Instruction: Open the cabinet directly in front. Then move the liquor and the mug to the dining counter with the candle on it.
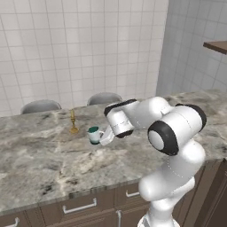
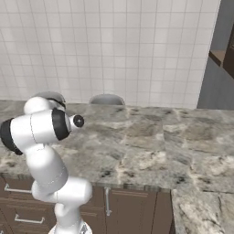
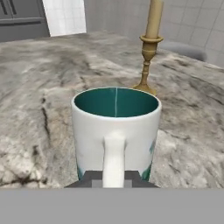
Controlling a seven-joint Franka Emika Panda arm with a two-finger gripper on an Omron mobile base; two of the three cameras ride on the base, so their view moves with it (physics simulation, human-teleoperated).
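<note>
1. End effector point(image 1: 103, 137) clamped on the mug point(image 1: 93, 135) by its handle, so the cup stays upright, mouth up.
2. Mug sits low over the bench point(image 1: 40, 155), just beside the candle point(image 1: 73, 122); contact with the stone can't be told.
3. Judgement: this is the drop-off, next to the candle because that marks the target bench.
4. Risk: nudging the candle on release.

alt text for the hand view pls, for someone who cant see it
A white mug with a dark teal inside sits close in front of the camera, its handle facing the viewer and clamped in the shut pincer. It is over a grey-brown marbled dining counter. Just behind it stands a candle in a golden holder.
</note>
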